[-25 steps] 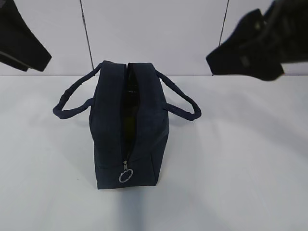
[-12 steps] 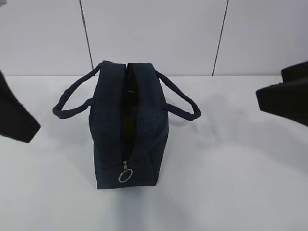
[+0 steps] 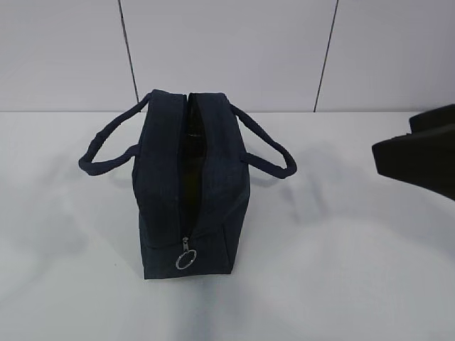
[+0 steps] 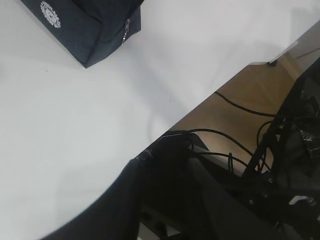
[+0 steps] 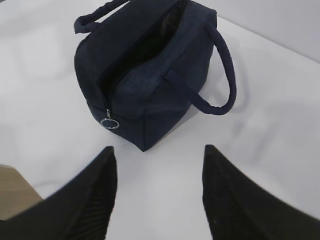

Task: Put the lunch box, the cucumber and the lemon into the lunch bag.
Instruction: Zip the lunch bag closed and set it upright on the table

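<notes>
The boxy dark navy fabric lunch bag (image 3: 190, 186) stands upright on the plain white worktop (image 3: 341, 270), ahead of and a little to the left of the right hand (image 5: 159, 192), well clear of its tips. That hand's two black fingers (image 5: 95, 200) stand wide apart with nothing between them, and only their blurred forward ends show in the right wrist view; in the exterior view the hand is a dark block cut off by the right edge. The bag's top slit gapes along most of its length, but the inside is a dark gap in which nothing can be made out. Its small metal ring pull (image 3: 185, 261) hangs at the near end of the bag, and the two padded loop handles (image 3: 270, 145) droop out to either side. The left hand shows in the left wrist view only as a dark out-of-focus mass in the lower part, but its fingers are slightly apart. That view catches one corner of the bag bearing a round white printed emblem (image 4: 50, 14), the worktop's edge, and below it a brown wooden floor (image 4: 240, 120) crossed by black cables (image 4: 235, 102). Behind the worktop rises a pale grey panelled wall (image 3: 227, 50) with thin dark seams.
</notes>
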Action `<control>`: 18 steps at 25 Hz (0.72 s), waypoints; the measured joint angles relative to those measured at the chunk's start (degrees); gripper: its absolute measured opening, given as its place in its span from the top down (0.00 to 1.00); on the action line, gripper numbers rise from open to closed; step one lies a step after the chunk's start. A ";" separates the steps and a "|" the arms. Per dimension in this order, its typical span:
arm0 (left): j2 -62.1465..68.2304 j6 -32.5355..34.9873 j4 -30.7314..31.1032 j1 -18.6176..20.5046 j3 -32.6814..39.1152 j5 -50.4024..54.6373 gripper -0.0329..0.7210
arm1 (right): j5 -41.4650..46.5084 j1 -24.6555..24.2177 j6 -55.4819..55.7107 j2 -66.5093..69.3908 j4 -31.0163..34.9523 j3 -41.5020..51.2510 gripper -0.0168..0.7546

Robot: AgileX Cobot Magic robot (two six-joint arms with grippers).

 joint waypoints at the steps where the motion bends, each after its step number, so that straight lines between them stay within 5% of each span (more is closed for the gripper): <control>1: -1.94 0.40 0.00 0.00 0.51 0.00 0.68 | -0.78 0.00 0.10 0.00 0.58 0.04 0.46; 14: -17.78 7.03 0.33 0.00 14.28 -22.61 0.68 | -9.97 0.00 0.02 0.00 2.25 9.18 0.46; 18: -17.78 8.19 7.43 0.00 20.73 -27.40 0.68 | -12.35 0.00 0.02 0.00 2.25 9.50 0.46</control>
